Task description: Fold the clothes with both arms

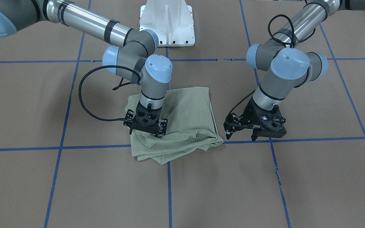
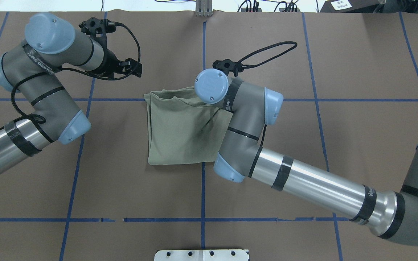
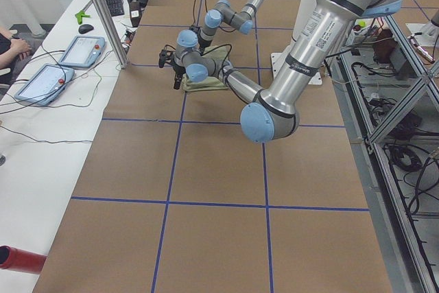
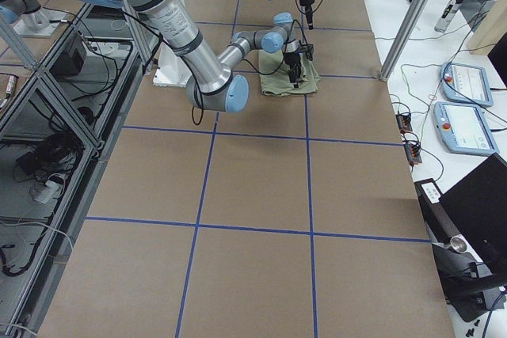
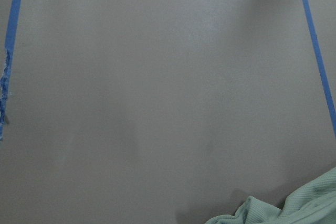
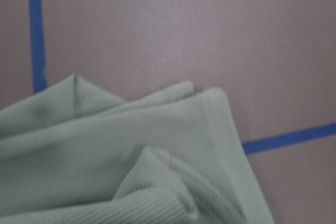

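Nearest the right wrist lens, the pale sage-green ribbed knit shirt (image 6: 131, 171) is seen as stacked, rumpled layers on the brown paper-covered table (image 1: 296, 190). One shirt is counted. It is laid as a rough folded square at mid-table, across a crossing of the blue tape grid lines (image 1: 90, 147), with its loose edges bunched on the side away from the robot. The black two-finger right gripper (image 1: 145, 130) is poised on one bunched corner, its fingers apparently spread and no cloth seen pinched. The black left gripper (image 1: 241, 136) is held just beside the opposite bunched corner, over bare table, fingers clearly parted and empty. Two silver-and-grey tubular arms are counted, the right arm (image 2: 303, 181) and the left arm (image 2: 49, 105), with two grippers and one white base pedestal (image 1: 166, 22). The fold could be undone if the right fingers were lifted with knit snagged on them. The bunched layers could likewise be dragged if the left gripper were lowered and swept sideways.
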You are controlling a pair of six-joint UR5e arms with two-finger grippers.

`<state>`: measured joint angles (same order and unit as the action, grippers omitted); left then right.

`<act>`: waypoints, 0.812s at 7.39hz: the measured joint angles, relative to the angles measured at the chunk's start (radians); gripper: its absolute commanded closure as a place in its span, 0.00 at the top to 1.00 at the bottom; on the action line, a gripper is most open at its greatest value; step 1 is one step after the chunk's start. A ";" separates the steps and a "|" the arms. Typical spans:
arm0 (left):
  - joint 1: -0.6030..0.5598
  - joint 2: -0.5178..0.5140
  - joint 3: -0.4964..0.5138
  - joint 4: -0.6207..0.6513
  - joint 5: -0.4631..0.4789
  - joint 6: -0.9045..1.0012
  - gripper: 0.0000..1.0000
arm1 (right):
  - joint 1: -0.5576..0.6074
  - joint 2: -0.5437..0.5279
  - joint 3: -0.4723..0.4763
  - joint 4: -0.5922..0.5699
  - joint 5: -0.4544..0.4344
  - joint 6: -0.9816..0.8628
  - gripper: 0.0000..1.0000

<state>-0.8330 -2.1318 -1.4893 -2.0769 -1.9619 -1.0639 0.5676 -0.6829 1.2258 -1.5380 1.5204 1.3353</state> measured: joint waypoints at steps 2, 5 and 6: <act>0.000 0.002 -0.004 -0.002 0.000 -0.002 1.00 | 0.089 0.010 -0.104 0.010 -0.025 -0.066 1.00; 0.029 -0.004 -0.005 0.003 0.002 -0.013 1.00 | 0.172 0.039 -0.134 0.041 0.050 -0.153 1.00; 0.069 -0.008 -0.005 0.008 0.008 -0.042 1.00 | 0.191 0.044 -0.132 0.076 0.106 -0.187 1.00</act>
<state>-0.7635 -2.1397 -1.4946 -2.0688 -1.9540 -1.1061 0.7586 -0.6392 1.0934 -1.4622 1.6263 1.1481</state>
